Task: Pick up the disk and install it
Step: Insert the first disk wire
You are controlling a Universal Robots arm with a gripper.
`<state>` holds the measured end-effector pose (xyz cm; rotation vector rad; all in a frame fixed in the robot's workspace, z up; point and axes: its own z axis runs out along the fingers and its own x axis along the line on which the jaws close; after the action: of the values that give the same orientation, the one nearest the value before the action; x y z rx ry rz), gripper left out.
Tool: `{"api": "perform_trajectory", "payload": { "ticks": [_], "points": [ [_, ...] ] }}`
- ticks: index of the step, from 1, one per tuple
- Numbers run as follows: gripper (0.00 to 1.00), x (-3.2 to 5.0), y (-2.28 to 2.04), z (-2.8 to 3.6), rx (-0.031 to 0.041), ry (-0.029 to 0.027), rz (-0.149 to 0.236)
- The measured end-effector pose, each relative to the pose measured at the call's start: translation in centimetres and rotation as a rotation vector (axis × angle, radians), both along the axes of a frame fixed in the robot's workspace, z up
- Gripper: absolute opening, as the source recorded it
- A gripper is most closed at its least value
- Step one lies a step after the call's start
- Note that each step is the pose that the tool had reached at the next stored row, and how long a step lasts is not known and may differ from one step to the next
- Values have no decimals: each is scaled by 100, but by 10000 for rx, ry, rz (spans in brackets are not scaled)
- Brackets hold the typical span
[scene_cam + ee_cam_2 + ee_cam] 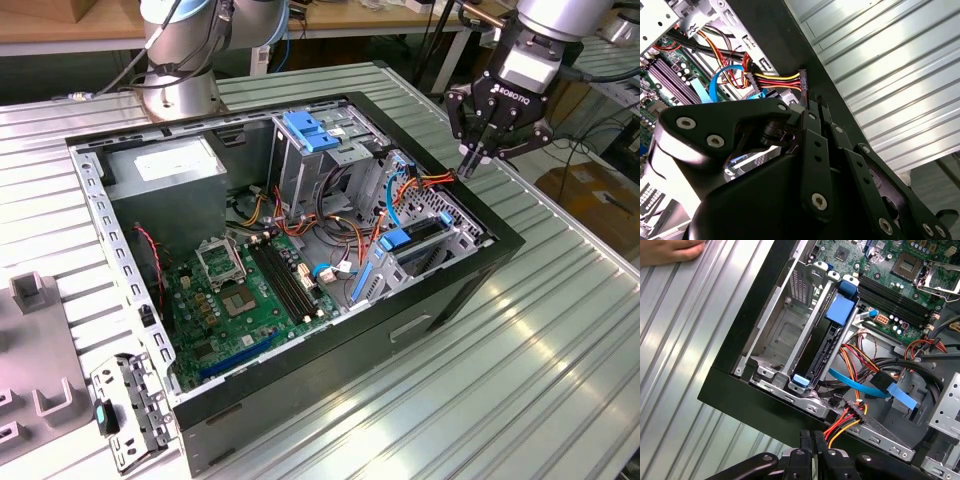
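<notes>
One disk (826,350) is sitting edgewise in the bay (782,335): probably stiff, heavy, shock-fragile, best held by its rails. The gripper (813,434) is hovering beside the bay, closed on nothing.

We make out one short line of white lettering on the black body of the gripper (470,160) in the exterior view. The white sticker (172,161) on the grey box (120,180) inside the computer case (300,400) carries print too small for us to read, as do the markings on the green motherboard (235,300).
</notes>
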<state>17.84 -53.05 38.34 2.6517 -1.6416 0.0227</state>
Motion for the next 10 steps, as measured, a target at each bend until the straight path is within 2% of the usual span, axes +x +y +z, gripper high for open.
{"api": "perform_trajectory", "payload": {
  "ticks": [5, 6, 7, 10],
  "points": [
    [19, 1, 2, -3, 6, 1, 103],
    [25, 1, 4, -3, 5, 1, 285],
    [25, 1, 4, -3, 2, 0, 445],
    [25, 1, 5, -7, 0, 0, 1282]
  ]
}}
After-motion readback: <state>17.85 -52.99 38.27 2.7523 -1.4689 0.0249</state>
